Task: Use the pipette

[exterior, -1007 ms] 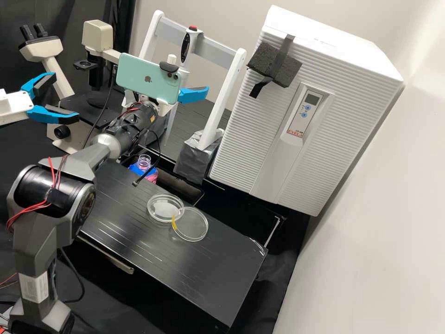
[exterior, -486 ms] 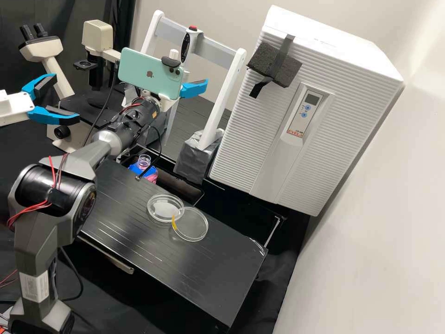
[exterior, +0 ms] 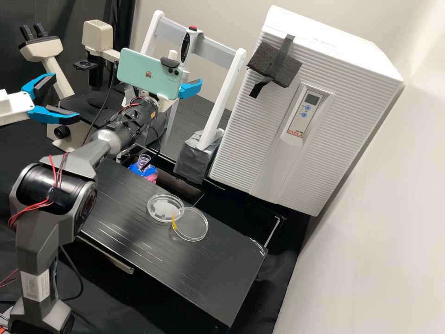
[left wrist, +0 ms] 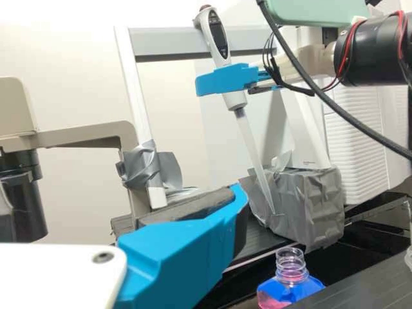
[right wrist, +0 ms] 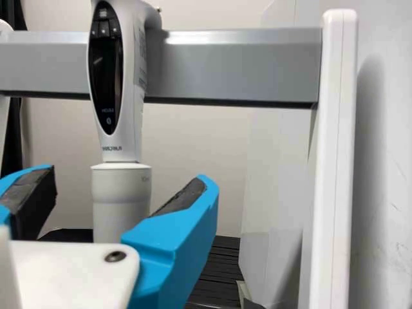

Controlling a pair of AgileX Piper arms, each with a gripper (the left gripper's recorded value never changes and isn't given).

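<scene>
At the left edge of the high view your left tool (exterior: 62, 98) hangs spread wide and empty before the microscope (exterior: 46, 51), and further right, in the upper middle, your right tool (right wrist: 125, 177) stands open around the pipette (exterior: 186, 44), which hangs from the grey crossbar (exterior: 218, 48) of the white stand (exterior: 223, 99).
</scene>
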